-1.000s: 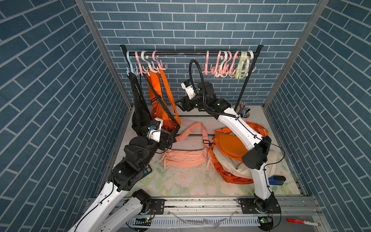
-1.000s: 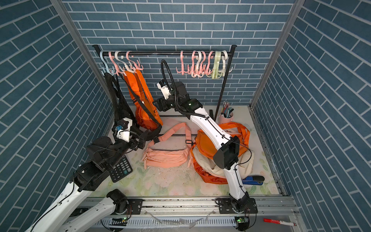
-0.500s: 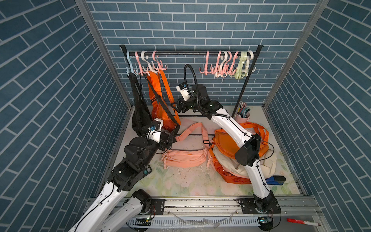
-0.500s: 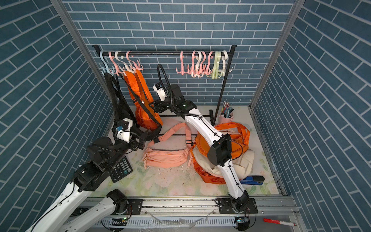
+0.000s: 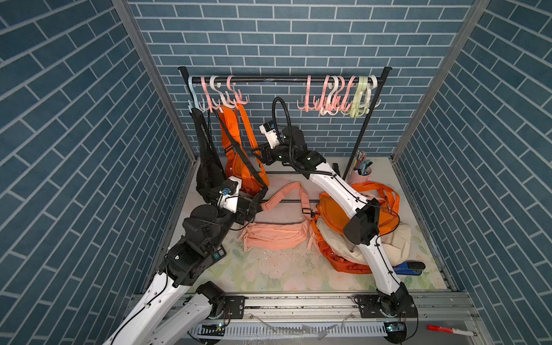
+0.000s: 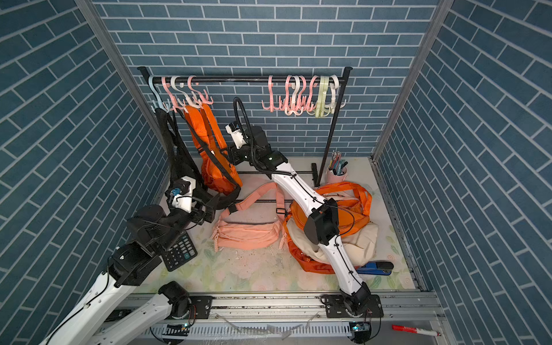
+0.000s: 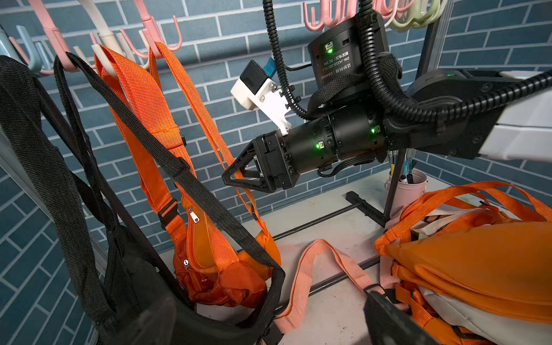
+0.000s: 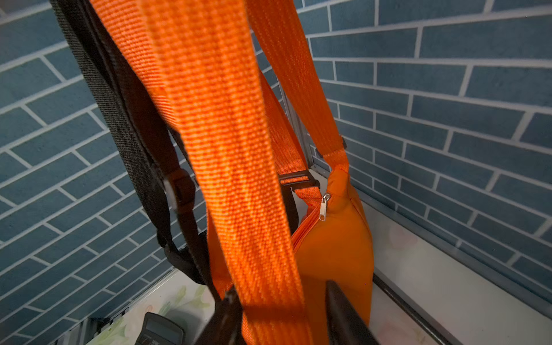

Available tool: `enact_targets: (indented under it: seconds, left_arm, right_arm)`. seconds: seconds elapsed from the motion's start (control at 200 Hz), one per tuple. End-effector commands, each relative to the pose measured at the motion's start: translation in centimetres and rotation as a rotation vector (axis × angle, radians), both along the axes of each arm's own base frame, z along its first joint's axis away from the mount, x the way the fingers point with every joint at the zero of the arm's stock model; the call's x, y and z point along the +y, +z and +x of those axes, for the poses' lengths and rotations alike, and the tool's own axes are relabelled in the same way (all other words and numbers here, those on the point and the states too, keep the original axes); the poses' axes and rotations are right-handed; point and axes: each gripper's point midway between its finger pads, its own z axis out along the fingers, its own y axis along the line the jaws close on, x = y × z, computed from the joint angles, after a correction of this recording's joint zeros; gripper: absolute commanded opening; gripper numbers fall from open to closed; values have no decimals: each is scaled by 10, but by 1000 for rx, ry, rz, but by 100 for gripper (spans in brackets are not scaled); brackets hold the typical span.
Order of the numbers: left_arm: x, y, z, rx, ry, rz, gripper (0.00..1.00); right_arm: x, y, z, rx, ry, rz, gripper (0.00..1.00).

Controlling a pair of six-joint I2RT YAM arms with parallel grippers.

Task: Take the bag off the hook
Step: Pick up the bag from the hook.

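**Hanging orange bag (image 5: 245, 174), right tool (image 7: 231, 179) astride its strap**

Location: the orange bag hangs at the left end of the rail (image 5: 268, 79), just beside a black bag (image 5: 209, 176). Its woven straps loop over a white hook (image 7: 103, 56) and a pink hook (image 7: 150, 35). Whether the pouch touches the worktop (image 6: 254, 268) cannot be told.

Right tool: level with the straps, well below the hooks. The right wrist view best shows the grip. The broad strap (image 8: 227, 179) runs between the two fingers (image 8: 343, 310), one finger against it and a gap at the other, so the jaws are apart, not clamped. That view also shows a silver zip pull (image 8: 324, 206) at the pouch's top.

Left tool (image 5: 252, 206): low, by the black bag's strap. The left wrist view shows its jaws wide apart, nothing clamped.

A calculator (image 6: 179, 254) lies in plain sight in a top view; in a top view the left arm (image 5: 194, 239) hides nearly all of it.
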Motion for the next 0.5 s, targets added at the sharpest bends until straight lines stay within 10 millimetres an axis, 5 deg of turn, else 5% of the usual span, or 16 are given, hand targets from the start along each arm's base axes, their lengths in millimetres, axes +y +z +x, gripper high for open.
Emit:
enact_targets:
  seconds: [0.0,0.15,0.495]
  left_arm:
    - [1,-4,-1,5,-4,12,99]
    - [1,-5,-1,5,-1,15,99]
    - [2,-6,0,5,6,26,99]
  right_arm:
    - [3,13,7,-48,-31,40,29]
    - [2,13,8,-51,-43,38,0]
    - [-13,25,3,-84,-69,11,0]
